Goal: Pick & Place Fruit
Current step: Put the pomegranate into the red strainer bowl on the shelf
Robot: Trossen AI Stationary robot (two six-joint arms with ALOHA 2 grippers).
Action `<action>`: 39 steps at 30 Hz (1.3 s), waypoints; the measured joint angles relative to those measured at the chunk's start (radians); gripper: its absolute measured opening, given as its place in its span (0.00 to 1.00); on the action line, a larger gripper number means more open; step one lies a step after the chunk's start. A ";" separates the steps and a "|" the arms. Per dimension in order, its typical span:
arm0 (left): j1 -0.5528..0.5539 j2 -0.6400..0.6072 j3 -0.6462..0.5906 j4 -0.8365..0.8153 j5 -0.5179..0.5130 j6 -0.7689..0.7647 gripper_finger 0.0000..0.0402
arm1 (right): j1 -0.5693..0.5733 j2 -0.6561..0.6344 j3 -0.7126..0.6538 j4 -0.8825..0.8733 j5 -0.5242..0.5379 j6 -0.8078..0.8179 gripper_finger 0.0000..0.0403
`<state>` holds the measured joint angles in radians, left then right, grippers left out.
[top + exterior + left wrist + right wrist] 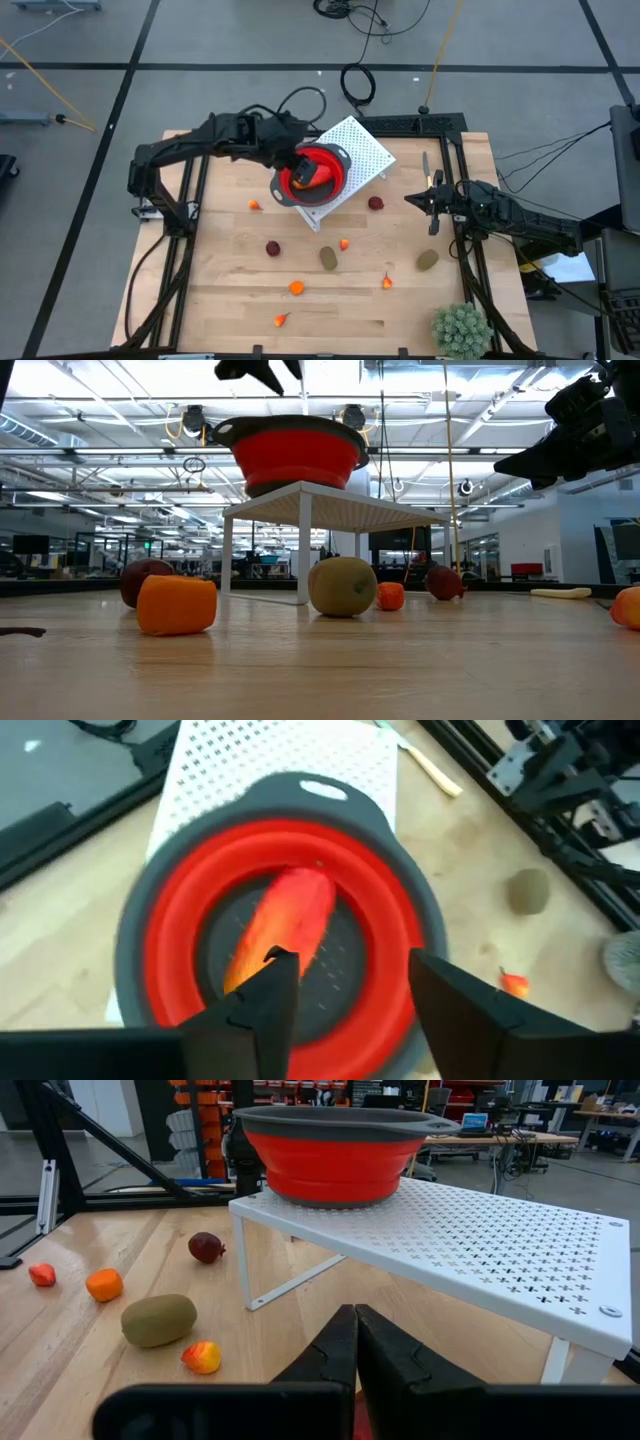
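Note:
The red bowl [312, 172] with a grey rim stands on a white perforated stand [358, 148]. The long red-orange fruit piece [285, 920] lies inside the bowl. My left gripper [345, 985] hangs open above the bowl [170, 950], clear of its rim in the low view [262, 370]. My right gripper [355, 1345] is shut and waits above the table's right side [415, 197]. Brown-green ovals [328, 258] [427, 261], dark red balls [273, 248] [375, 203] and small orange bits [297, 287] lie loose on the wood.
A spiky green plant [462, 328] stands at the near right corner. A pale flat stick [425, 162] lies right of the stand. Dark frame rails [470, 270] run along the table's left and right sides. Scattered fruit [342, 586] sits between the stand and the near edge.

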<state>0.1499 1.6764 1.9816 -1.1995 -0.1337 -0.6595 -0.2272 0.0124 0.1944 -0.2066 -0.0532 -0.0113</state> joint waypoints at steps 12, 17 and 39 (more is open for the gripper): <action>-0.170 -0.004 0.014 -0.131 0.002 -0.303 0.22 | 0.000 0.000 0.000 0.000 0.000 0.000 0.00; -0.258 -0.004 0.014 -0.137 -0.030 -0.429 0.14 | 0.000 0.000 0.000 0.000 0.000 0.000 0.00; -0.541 0.022 -0.009 -0.151 -0.151 -0.924 0.02 | 0.000 0.000 0.000 0.000 0.000 0.000 0.00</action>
<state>-0.3912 1.6983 1.9729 -1.3508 -0.2850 -1.5834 -0.2272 0.0124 0.1944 -0.2070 -0.0532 -0.0113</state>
